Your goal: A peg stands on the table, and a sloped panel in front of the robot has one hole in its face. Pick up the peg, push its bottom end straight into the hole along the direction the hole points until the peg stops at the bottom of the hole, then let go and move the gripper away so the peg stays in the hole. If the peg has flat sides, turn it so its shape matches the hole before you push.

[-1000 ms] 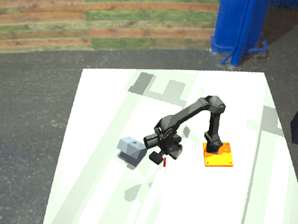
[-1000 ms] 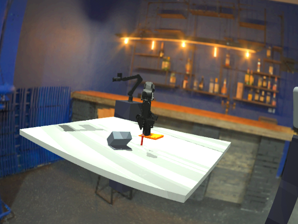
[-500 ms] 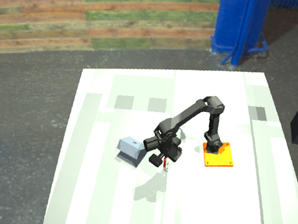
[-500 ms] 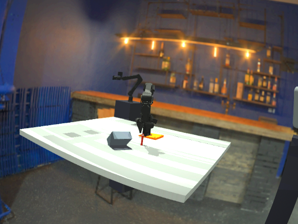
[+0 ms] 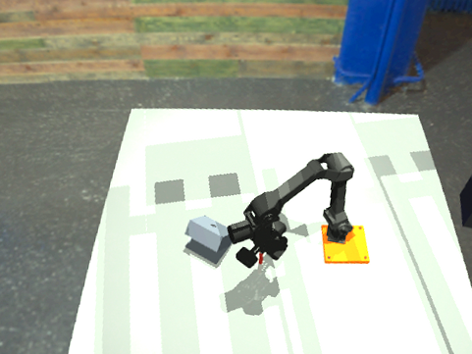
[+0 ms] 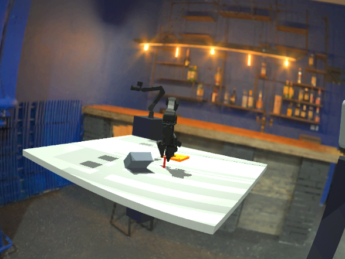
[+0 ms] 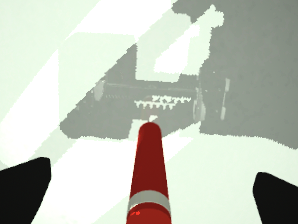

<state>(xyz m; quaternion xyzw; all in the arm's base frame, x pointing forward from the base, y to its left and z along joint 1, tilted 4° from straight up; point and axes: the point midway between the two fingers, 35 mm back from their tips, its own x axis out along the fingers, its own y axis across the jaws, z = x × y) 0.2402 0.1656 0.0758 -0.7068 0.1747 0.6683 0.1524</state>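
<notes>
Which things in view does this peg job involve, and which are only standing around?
Part of the job:
- red peg, upright on the table
- grey block with the sloped, holed face
- open gripper, at the peg
- white table

Not part of it:
- second black arm on a dark box, behind the table
- bottles on the wall shelves
- blue column

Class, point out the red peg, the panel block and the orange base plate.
Red peg (image 5: 260, 258) (image 6: 164, 162) (image 7: 150, 165): top, exterior, wrist; its side.
Panel block (image 5: 204, 236) (image 6: 141, 156): top, exterior; its body.
Orange base plate (image 5: 350, 255) (image 6: 181, 158): top, exterior; its upper face.
</notes>
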